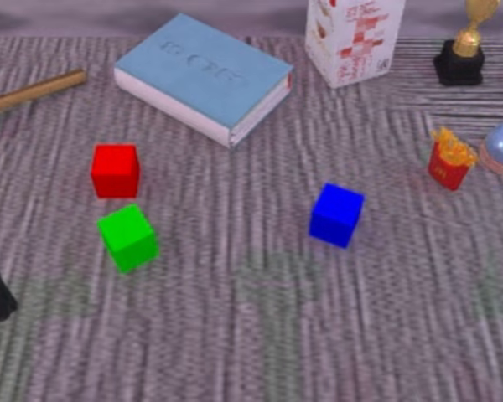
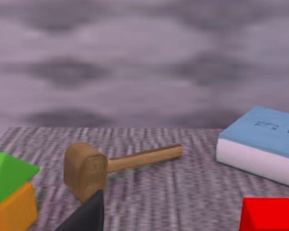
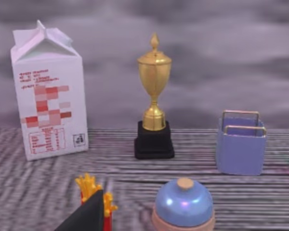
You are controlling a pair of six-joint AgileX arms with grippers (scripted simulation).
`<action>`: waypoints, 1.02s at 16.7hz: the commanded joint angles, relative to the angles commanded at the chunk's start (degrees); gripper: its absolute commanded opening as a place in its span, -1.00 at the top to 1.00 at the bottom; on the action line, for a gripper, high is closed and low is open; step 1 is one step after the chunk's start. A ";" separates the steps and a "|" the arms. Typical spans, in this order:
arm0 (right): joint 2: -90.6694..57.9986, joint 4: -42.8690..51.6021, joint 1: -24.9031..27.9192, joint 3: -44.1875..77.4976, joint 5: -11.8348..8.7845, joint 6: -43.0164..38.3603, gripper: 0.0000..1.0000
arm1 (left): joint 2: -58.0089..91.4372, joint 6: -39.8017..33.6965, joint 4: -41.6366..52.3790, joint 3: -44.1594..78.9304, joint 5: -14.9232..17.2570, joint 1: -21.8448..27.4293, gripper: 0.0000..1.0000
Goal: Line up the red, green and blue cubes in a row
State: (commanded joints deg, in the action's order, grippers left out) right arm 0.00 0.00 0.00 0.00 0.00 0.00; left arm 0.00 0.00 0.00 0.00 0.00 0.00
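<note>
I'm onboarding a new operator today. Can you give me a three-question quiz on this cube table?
1. True or false: the red cube touches the blue cube.
2. Which cube lies nearest the red one? A) blue B) green
3. Fill in: the blue cube sits toward the table's ____ side, compared with the other two.

Key:
1. False; they lie well apart.
2. B, the green cube, just in front of the red one.
3. Right.

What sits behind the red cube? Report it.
Behind the red cube, toward the table's far edge, lies a blue book, apart from it. A wooden mallet lies farther left. Whatever is under the book is covered.
</note>
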 joint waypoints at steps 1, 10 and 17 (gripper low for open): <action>0.00 0.00 0.00 0.00 0.00 0.00 -1.00 | 0.00 0.00 0.00 0.00 0.00 0.00 -1.00; 0.00 0.00 0.00 0.00 0.00 0.00 -1.00 | 21.20 -2.32 13.58 21.15 0.24 2.31 -1.00; 0.00 0.00 0.00 0.00 0.00 0.00 -1.00 | 66.44 -5.58 38.32 60.27 -0.01 5.89 -1.00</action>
State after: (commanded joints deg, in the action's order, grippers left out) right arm 0.00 0.00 0.00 0.00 0.00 0.00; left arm 66.44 -5.58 38.32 60.27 -0.01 5.89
